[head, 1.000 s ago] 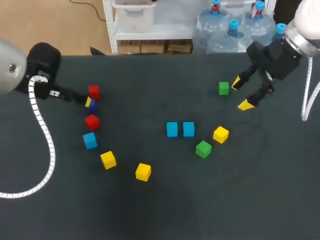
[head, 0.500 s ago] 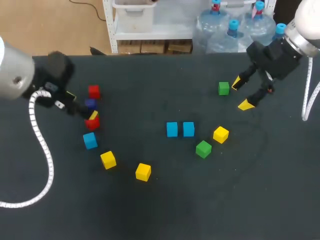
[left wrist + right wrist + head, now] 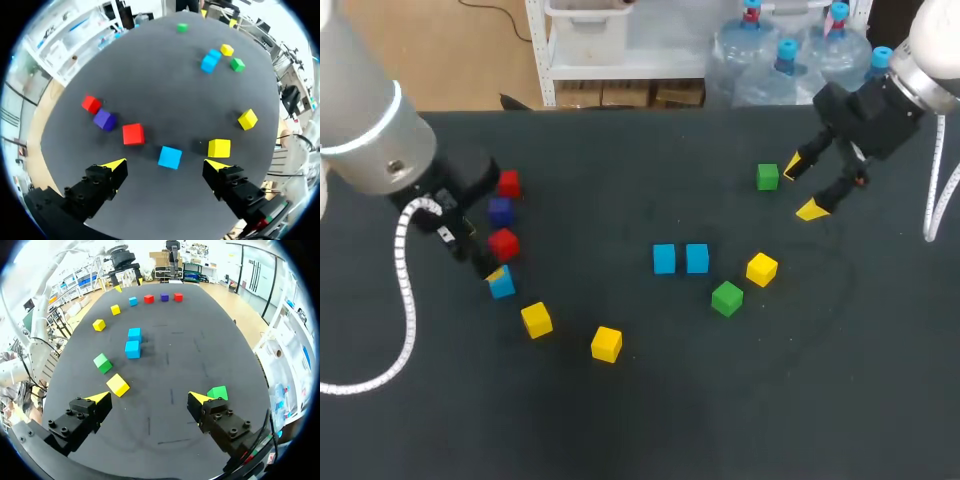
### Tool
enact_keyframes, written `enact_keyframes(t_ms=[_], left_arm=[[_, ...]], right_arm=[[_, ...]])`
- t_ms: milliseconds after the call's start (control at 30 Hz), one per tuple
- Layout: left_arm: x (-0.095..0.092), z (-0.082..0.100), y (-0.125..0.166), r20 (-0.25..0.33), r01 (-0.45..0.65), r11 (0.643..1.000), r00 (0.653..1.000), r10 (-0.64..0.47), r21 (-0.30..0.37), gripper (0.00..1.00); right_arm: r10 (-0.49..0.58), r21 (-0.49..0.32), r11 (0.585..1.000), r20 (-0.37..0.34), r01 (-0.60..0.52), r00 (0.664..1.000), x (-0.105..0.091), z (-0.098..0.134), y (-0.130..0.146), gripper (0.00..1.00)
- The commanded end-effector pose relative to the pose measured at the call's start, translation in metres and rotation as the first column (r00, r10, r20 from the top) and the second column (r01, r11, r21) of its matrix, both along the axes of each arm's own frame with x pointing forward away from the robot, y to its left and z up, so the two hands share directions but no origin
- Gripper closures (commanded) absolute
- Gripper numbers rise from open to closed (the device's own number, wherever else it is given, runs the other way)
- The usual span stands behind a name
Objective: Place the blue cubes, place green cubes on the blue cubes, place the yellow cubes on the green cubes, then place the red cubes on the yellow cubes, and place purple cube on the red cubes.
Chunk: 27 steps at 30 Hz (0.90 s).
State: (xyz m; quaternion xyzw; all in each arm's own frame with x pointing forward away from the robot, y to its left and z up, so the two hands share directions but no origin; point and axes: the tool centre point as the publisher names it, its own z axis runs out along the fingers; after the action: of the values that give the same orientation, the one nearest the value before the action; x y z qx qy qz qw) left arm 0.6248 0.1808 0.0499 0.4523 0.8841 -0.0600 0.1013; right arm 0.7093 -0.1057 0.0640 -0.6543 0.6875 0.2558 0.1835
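Note:
A single blue cube lies on the dark table between the spread fingers of my open left gripper, untouched; in the head view this cube is at the left. Beyond it sit a red cube, a purple cube and a second red cube. Two blue cubes stand side by side mid-table. My right gripper hangs open at the back right, a green cube just outside one finger. Another green cube and a yellow cube lie near the blue pair.
Two more yellow cubes lie toward the front left, the nearer one close beside my left gripper's finger. The table's front edge and right side are bare dark surface.
My left arm has lowered and turned its gripper by the left column of cubes. The right arm has not moved.

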Motion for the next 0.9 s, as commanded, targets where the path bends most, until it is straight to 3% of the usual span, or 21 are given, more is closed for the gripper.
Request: enact_keyframes(t_ms=[33,67,533,600,700,900], left_arm=[[0.010,-0.006,0.000,-0.059,-0.026,1.000,0.998,0.026,0.011,0.00],[0.011,-0.003,0.000,-0.053,-0.051,0.998,0.997,0.049,-0.031,0.00],[0.011,-0.003,0.000,-0.053,-0.051,0.998,0.997,0.049,-0.031,0.00],[0.015,-0.004,-0.003,-0.067,-0.011,0.997,0.998,0.016,0.075,0.00],[0.018,-0.014,-0.008,-0.093,0.042,0.991,0.995,-0.031,0.123,0.00],[0.018,-0.036,-0.009,-0.132,0.088,0.989,0.989,-0.073,0.115,0.00]], right_arm=[[0.001,0.001,1.000,0.000,-0.001,1.000,0.000,0.000,0.000,0.00],[0.001,0.001,1.000,0.000,-0.001,1.000,0.000,0.000,0.000,0.00],[0.001,0.001,1.000,0.000,-0.001,1.000,0.000,0.000,0.000,0.00],[0.001,0.001,1.000,0.000,-0.001,1.000,0.000,0.000,0.000,0.00],[0.001,0.001,1.000,0.000,-0.001,1.000,0.000,0.000,0.000,0.00],[0.001,0.001,1.000,0.000,-0.001,1.000,0.000,0.000,0.000,0.00]])
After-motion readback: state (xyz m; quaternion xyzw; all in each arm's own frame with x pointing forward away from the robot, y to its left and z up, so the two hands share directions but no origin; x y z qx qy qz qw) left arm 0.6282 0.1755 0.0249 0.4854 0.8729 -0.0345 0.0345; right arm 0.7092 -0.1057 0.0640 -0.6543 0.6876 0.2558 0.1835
